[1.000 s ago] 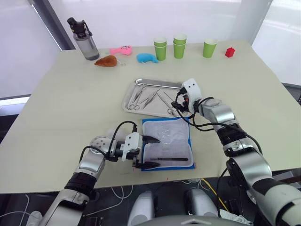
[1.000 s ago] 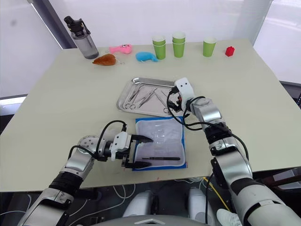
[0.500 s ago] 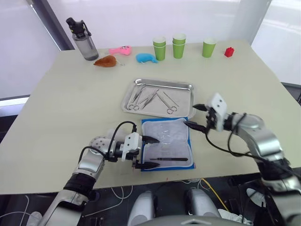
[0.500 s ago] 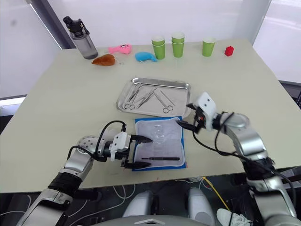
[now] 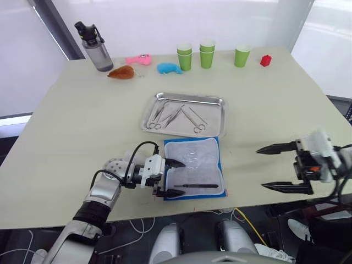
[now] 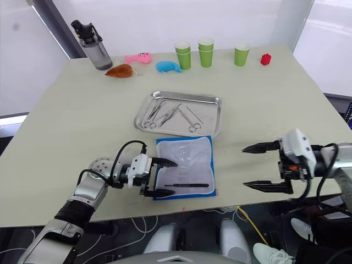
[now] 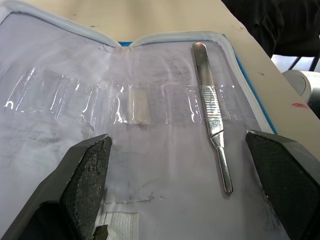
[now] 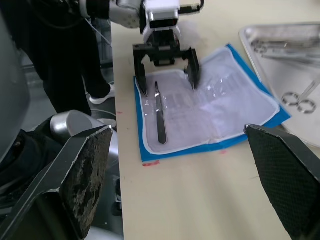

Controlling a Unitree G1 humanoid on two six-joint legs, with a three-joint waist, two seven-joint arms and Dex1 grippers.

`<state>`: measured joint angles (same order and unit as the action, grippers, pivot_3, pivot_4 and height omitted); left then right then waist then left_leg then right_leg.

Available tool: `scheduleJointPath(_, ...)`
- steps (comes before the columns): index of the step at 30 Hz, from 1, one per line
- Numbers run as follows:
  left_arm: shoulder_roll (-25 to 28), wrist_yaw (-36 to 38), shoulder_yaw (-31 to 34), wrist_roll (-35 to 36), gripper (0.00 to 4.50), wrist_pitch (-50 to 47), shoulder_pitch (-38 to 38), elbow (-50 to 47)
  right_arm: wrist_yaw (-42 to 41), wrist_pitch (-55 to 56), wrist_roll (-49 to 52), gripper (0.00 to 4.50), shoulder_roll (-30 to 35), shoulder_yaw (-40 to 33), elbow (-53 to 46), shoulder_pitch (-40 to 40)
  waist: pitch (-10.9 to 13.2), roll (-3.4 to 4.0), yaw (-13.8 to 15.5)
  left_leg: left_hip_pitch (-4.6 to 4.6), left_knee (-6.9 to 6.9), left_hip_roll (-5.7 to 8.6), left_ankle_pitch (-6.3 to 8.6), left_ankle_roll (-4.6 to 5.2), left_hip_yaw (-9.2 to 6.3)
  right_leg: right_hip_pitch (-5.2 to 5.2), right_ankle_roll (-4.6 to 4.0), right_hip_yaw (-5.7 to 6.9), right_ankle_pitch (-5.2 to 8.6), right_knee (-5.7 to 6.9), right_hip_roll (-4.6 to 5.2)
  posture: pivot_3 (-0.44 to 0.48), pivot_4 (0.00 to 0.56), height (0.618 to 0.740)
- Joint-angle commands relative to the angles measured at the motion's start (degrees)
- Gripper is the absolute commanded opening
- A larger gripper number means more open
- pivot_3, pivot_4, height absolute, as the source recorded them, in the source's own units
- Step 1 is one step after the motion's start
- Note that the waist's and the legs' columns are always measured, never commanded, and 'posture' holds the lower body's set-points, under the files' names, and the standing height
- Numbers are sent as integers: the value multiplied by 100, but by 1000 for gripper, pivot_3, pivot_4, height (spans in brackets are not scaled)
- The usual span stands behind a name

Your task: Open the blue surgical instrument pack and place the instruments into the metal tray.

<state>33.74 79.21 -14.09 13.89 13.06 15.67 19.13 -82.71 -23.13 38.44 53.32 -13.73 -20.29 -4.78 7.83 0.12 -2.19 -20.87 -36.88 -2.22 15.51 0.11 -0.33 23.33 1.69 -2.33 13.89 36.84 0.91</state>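
Observation:
The blue surgical instrument pack [image 5: 194,168] lies open near the table's front edge, white lining up. One slender dark instrument [image 5: 201,186] rests in its near half, silver in the left wrist view [image 7: 212,115]. My left gripper [image 5: 179,177] stands open at the pack's left edge, its fingers reaching over the lining on either side of that instrument's end. The metal tray [image 5: 220,118] sits just behind the pack and holds several silver instruments [image 5: 176,114]. My right gripper [image 5: 260,168] hangs open and empty well to the right of the pack.
Along the far edge stand a dark water bottle [image 5: 94,47], a brown toy [image 5: 123,72], a pink toy [image 5: 137,59], a small blue whale toy [image 5: 168,68], green paper cups [image 5: 207,54] and a red block [image 5: 265,60].
My right gripper has drawn back from the tray's near right corner, swinging right and toward the front edge, and now stands open. The left gripper has stayed at the pack.

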Motion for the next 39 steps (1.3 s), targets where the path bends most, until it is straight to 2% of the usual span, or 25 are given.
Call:
scheduleJointPath(1, 230, -29, -323, -681, 4500, -186, -265, 988, -209, 25, 351, 4418, 212, -420, -89, -49, 0, 0, 1, 2, 2, 0, 0, 0, -1, 1, 0, 1, 0, 0, 0, 0, 150, 734)
scheduleJointPath(7, 233, 31, -321, -701, 4500, -97, -219, 1111, -199, -50, 471, 4418, 435, -595, -174, -4, 0, 0, 3, 9, 14, 0, 1, -2, -2, 2, -1, 3, 1, -1, 1, 0, 150, 734)
scheduleJointPath(12, 201, 47, -349, -722, 4500, -79, -204, 1134, 102, 91, 268, 4418, 220, -287, -287, -40, 0, 0, 3, 12, 19, 0, 1, -2, -2, 3, -1, 3, 1, -1, 1, 0, 150, 734)
scheduleJointPath(17, 183, 20, -351, -724, 4500, -108, -196, 1101, 972, 266, -485, 4418, -315, 524, -386, -42, 0, 0, 3, 14, 22, 0, 1, -2, -3, 4, -1, 3, 1, -1, 1, 0, 150, 734)
scheduleJointPath(29, 162, -51, -321, -703, 4500, -166, -203, 1024, 2142, 841, -2088, 4418, -1408, 2168, 32, -598, -1, 1, 1, 12, 26, 0, 0, -1, -2, 10, -1, 2, 0, -2, 1, 0, 150, 734)
scheduleJointPath(39, 189, -46, -310, -702, 4500, -171, -218, 994, 2230, 1580, -2961, 4418, -2049, 3183, 911, -1026, -2, 3, 3, 12, 27, 1, -1, 1, 1, 9, -1, 1, 0, -1, -5, 0, 150, 734)
